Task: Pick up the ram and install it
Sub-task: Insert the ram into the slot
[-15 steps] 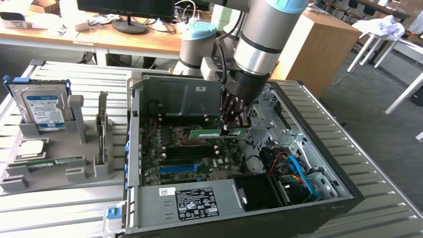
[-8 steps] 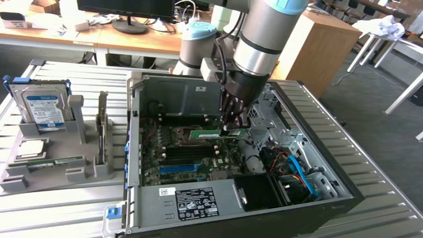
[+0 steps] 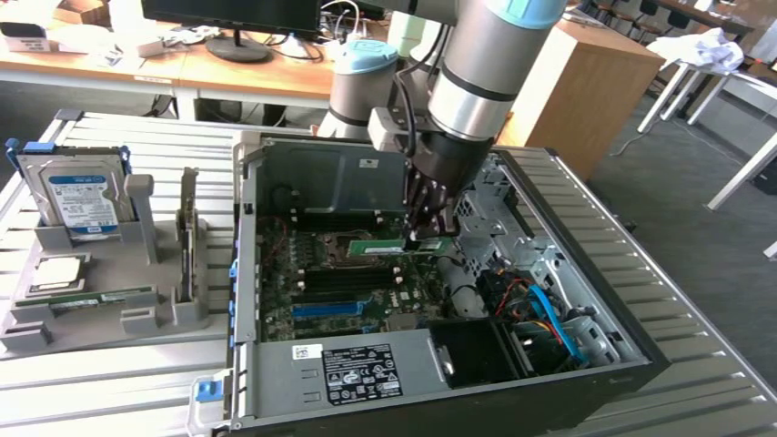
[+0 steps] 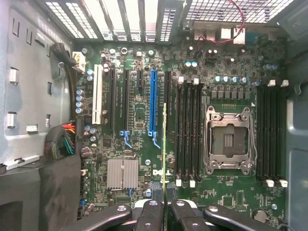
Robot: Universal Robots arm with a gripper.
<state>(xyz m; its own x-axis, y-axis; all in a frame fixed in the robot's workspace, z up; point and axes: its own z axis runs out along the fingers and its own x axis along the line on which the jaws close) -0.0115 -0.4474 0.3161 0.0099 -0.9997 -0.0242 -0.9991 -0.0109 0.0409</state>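
The ram (image 3: 378, 246) is a thin green stick held level inside the open computer case (image 3: 249, 273), a little above the motherboard (image 3: 322, 273). My gripper (image 3: 428, 238) is shut on it partway along, and the stick points toward the exterior view's left. In the wrist view the ram (image 4: 165, 144) shows edge-on as a narrow green line running out from between my fingertips (image 4: 155, 214). It hangs beside a bank of black memory slots (image 4: 188, 134), between them and the blue slot (image 4: 153, 103).
The CPU socket (image 4: 228, 139) and a second slot bank (image 4: 272, 134) lie further along the board. Case walls and a drive cage (image 3: 510, 228) close in around the arm. On the exterior view's left, a grey holder (image 3: 85, 319) carries a hard drive (image 3: 75, 196), a processor chip (image 3: 55, 273), another green stick (image 3: 104, 298) and an upright card (image 3: 188, 237).
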